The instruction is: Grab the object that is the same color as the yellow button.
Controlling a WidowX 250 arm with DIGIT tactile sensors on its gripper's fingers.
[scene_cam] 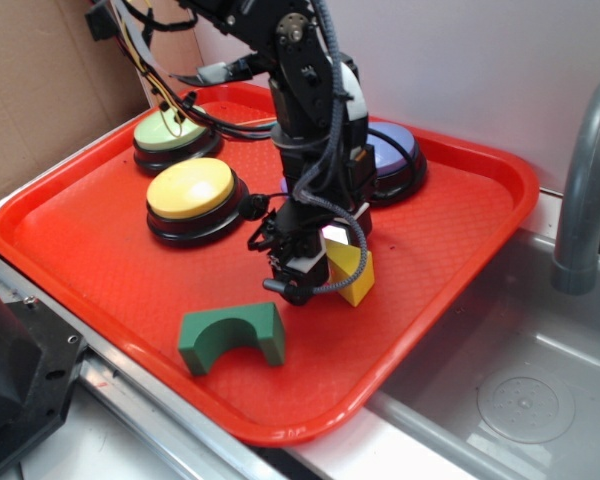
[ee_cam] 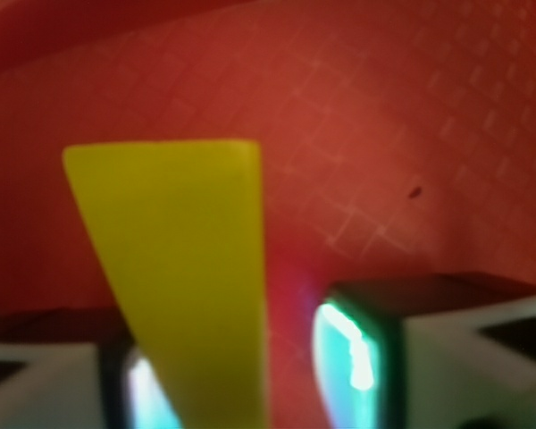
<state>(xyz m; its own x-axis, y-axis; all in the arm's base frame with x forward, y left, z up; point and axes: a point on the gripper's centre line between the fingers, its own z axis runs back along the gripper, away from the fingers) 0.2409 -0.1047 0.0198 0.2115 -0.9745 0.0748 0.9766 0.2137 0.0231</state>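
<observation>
The small yellow wedge block (scene_cam: 352,272) stands on the red tray (scene_cam: 80,250), right of the large yellow button (scene_cam: 190,188). My gripper (scene_cam: 315,268) is lowered onto the tray around the wedge. In the wrist view the wedge (ee_cam: 179,259) fills the space between my jaws (ee_cam: 250,380). It lies against the left fingertip (ee_cam: 147,398), and a strip of red tray shows between it and the right fingertip (ee_cam: 348,357). The jaws are open, not clamped on it.
A green arch block (scene_cam: 230,337) lies near the tray's front edge. A pale green button (scene_cam: 173,130) and a purple-blue button (scene_cam: 398,158) sit at the back, with cables trailing over the tray. A metal sink (scene_cam: 520,400) and faucet (scene_cam: 585,190) are to the right.
</observation>
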